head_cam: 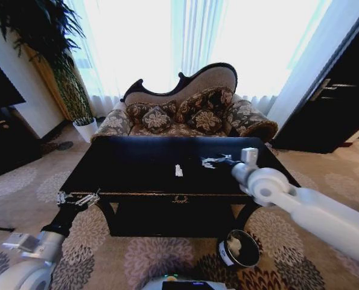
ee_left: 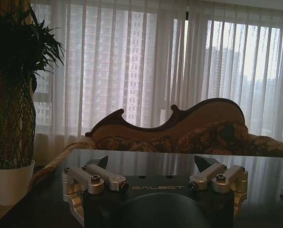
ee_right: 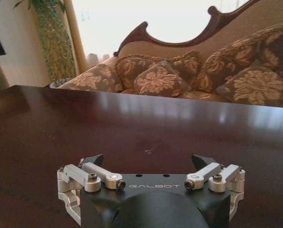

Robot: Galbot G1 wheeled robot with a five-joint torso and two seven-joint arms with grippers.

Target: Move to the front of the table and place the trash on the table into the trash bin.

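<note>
The head camera is looking forward and down from above the table's [head_cam: 137,166] near edge, taking in the whole black top, the sofa [head_cam: 185,109] beyond and the trash bin [head_cam: 239,248] on the carpet near right. The left wrist camera is sitting low at the table's near left corner, facing the sofa [ee_left: 189,128] and curtained window [ee_left: 146,61]. The right wrist camera is hovering close over the tabletop [ee_right: 131,128] (further right), facing the same sofa [ee_right: 189,76] cushions.

The white, rounded right arm [head_cam: 312,208] ended in a black gripper body lettered GALBOT, with silver screwed linkages.
</note>
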